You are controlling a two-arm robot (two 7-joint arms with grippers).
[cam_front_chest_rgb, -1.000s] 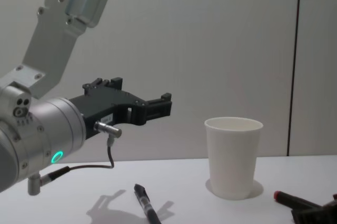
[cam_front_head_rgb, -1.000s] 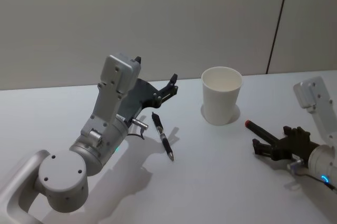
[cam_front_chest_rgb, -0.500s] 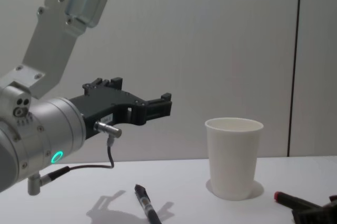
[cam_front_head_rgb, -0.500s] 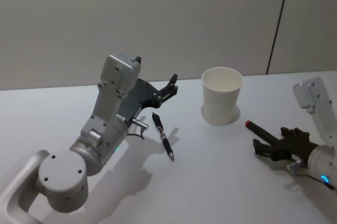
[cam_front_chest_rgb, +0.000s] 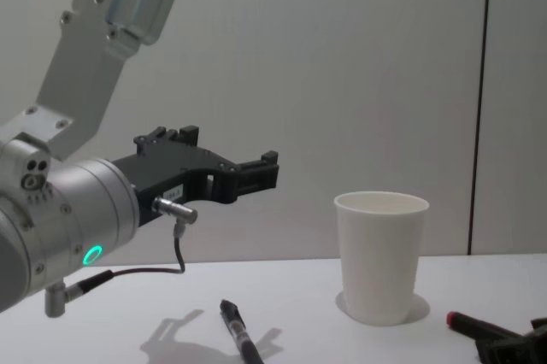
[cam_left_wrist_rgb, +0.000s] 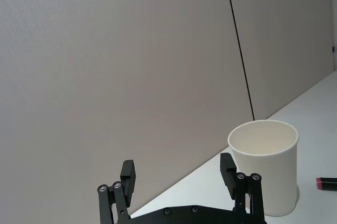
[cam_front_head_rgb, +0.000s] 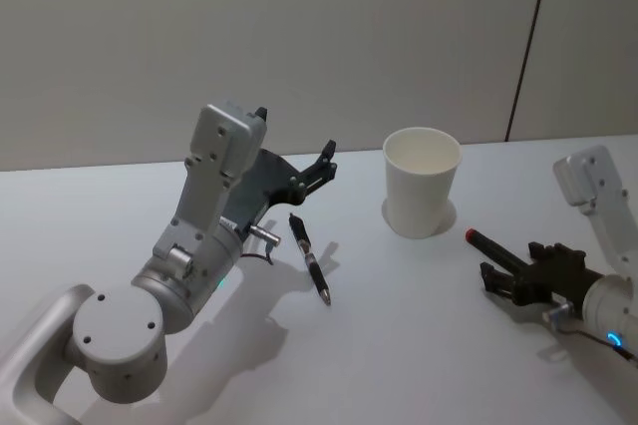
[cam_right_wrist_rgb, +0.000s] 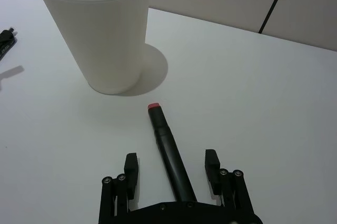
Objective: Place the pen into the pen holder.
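Black pen [cam_front_head_rgb: 308, 257] lies flat on the white counter [cam_front_head_rgb: 399, 335], left of the pen holder [cam_front_head_rgb: 422, 184] and clear of it. Holder stands upright, mouth open.

A red-ended pen [cam_front_head_rgb: 490, 245] lies right of the holder, red end toward it, not touching. Right hand [cam_front_head_rgb: 488, 278] sits low at the counter, fingers spread wide either side of that pen's barrel. Right wrist view shows a gap on both sides; the barrel's rear is hidden under the hand.

Left hand [cam_front_head_rgb: 327, 160] is raised above the black pen, fingers wide, holding nothing.

Chest view cuts off the black pen's near end and most of the right hand. Left wrist view has the red end at the frame edge.

Behind is a pale grey wall with one dark vertical seam [cam_front_head_rgb: 528, 36].
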